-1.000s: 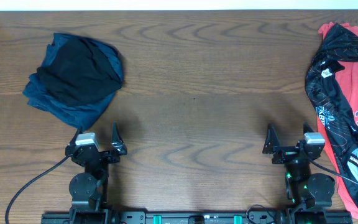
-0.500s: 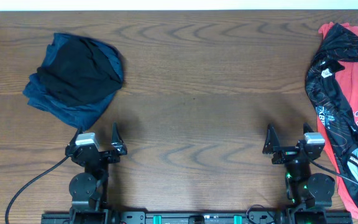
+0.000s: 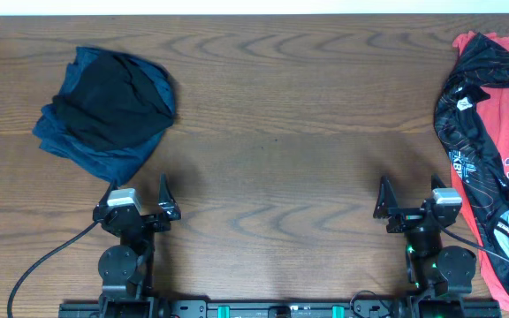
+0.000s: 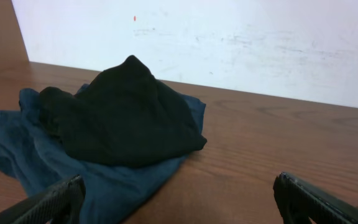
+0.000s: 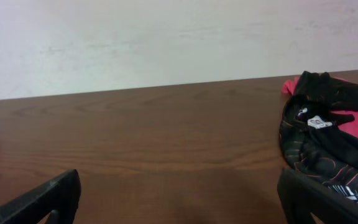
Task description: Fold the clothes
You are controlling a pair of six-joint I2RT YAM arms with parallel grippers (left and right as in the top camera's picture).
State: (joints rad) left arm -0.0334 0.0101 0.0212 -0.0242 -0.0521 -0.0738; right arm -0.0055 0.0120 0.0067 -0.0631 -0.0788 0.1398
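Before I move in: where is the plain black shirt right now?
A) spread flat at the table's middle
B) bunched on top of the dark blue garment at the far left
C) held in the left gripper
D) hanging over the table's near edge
B: the plain black shirt lies bunched on the dark blue garment at the far left, and the left gripper is open and empty.

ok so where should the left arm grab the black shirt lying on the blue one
Probably the raised peak of the black shirt, pinched from above. It stands up as a fold, clear of the dark blue garment underneath, so the open left gripper would likely catch only black fabric. The shirt's flat edges lie close on the blue one.
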